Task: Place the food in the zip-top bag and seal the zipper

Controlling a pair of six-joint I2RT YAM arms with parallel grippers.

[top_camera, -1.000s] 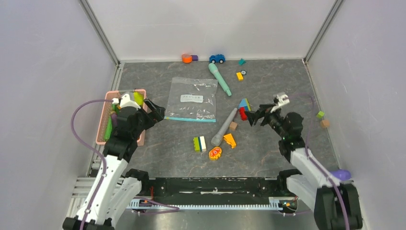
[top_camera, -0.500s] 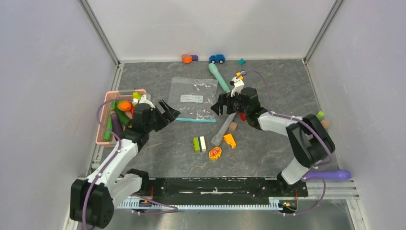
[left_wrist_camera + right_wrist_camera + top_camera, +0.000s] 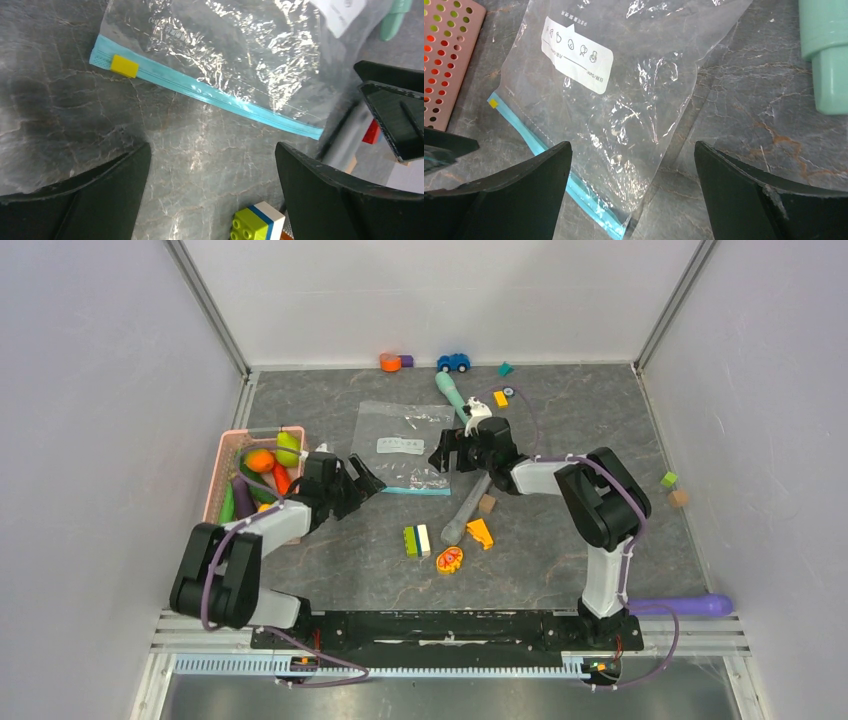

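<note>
Clear bag flat on dark marbled surface, teal zipper along near edge. White label: icon row, print unreadable. Food in pink basket. Left jaws, right jaws spread, empty, beside bag.

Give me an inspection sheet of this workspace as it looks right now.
Surface: dark marbled table, no spills seen.
Job's things: bag lies flat and empty, with its zipper towards the arms and a yellow slider at one end; food sits in the pink basket.
Clutter: teal stick, grey stick, blocks, toy car and oval toy lie around the bag.
Hands: left hand open by the zipper edge; right hand open over the bag's right side; both hold nothing.
Cables: purple cables run along both arms; no snag seen.
Surroundings: plain walls on three sides; rail at the near edge.
</note>
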